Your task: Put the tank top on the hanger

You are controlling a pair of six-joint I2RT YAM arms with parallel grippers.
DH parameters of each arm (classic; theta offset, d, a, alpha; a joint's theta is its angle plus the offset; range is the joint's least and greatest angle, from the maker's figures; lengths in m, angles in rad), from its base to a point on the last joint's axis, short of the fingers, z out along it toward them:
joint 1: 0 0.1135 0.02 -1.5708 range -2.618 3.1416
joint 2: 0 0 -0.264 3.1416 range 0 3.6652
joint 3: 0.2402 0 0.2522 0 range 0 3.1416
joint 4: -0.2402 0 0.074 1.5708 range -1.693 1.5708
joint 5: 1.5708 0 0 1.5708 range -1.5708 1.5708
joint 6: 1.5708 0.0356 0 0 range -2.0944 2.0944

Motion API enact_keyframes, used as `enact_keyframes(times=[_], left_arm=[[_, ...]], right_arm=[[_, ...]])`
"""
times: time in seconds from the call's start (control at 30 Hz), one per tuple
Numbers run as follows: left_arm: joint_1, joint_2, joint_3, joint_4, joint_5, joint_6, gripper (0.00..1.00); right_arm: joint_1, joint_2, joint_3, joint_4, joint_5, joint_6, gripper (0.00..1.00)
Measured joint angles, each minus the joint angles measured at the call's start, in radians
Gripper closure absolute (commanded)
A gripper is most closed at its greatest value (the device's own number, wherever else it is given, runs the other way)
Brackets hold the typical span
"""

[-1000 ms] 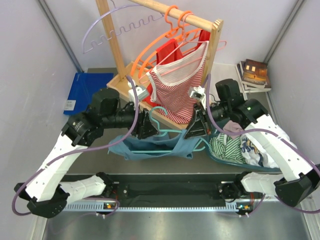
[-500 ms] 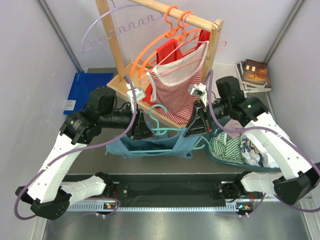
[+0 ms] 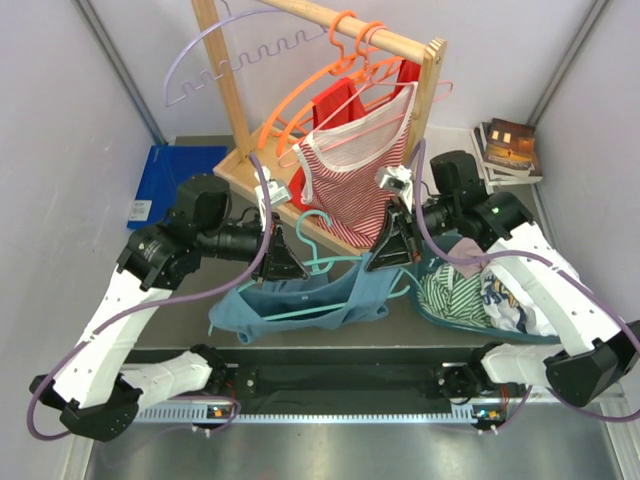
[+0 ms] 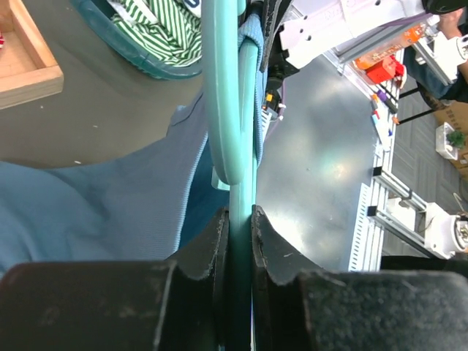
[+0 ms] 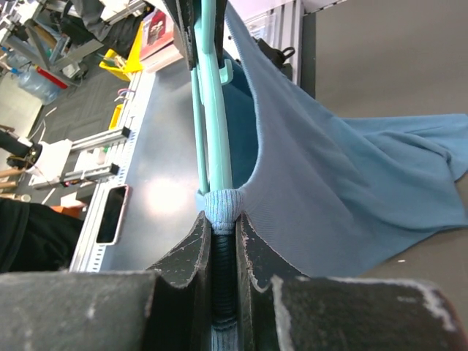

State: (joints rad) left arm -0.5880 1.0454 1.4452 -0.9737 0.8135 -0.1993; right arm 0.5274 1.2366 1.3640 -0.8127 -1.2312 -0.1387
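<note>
The teal-green hanger point(image 3: 322, 262) is held in the air between my two grippers, in front of the wooden rack. The dusty teal-blue tank top point(image 3: 300, 310) hangs from it and sags toward the table. My left gripper point(image 3: 280, 266) is shut on the hanger's thin bar point(image 4: 223, 110), with the tank top point(image 4: 95, 212) draped to its left. My right gripper point(image 3: 386, 256) is shut on the tank top's ribbed strap point(image 5: 221, 208), which lies over the end of the hanger arm point(image 5: 212, 110). The rest of the top point(image 5: 351, 190) spreads out to the left.
The wooden rack point(image 3: 238, 100) stands behind, with orange hangers point(image 3: 320, 90), a lilac notched hanger point(image 3: 200, 50) and a red-and-white striped top point(image 3: 350, 180). A basket of clothes point(image 3: 470, 292) is at the right, a blue folder point(image 3: 165, 180) at the left, books point(image 3: 505, 145) at the back right.
Both grippers have barely moved. The tank top now hangs lower, and its hem has dropped toward the front left.
</note>
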Motion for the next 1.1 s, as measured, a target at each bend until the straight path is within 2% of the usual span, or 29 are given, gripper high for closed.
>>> enact_keyframes(times=[0.17,0.2,0.27,0.3,0.33,0.57,0.8,1.1], left_arm=[[0.002,0.000,-0.005,-0.003,-0.033,0.017,1.00],[0.002,0.000,-0.008,-0.003,-0.042,0.021,1.00],[0.001,-0.002,-0.022,-0.026,-0.081,0.032,1.00],[0.002,-0.002,-0.033,-0.042,-0.116,0.039,1.00],[0.005,-0.002,-0.046,-0.054,-0.147,0.043,1.00],[0.008,-0.005,-0.093,-0.125,-0.375,0.074,1.00],[0.040,-0.061,-0.191,-0.129,-0.646,0.069,1.00],[0.117,-0.153,-0.229,-0.114,-0.899,0.027,1.00]], right_arm=[[0.000,0.002,0.000,0.026,0.038,0.011,0.66],[0.000,0.003,0.000,0.039,0.058,0.019,0.49],[-0.005,0.008,0.000,0.068,0.082,0.038,0.36],[-0.006,0.009,0.000,0.077,0.086,0.048,0.25],[-0.006,0.010,0.000,0.084,0.090,0.055,0.18],[-0.013,0.016,0.000,0.123,0.177,0.079,0.12],[-0.100,0.016,-0.004,0.182,0.247,0.114,0.12],[-0.178,-0.035,-0.039,0.261,0.275,0.160,0.12]])
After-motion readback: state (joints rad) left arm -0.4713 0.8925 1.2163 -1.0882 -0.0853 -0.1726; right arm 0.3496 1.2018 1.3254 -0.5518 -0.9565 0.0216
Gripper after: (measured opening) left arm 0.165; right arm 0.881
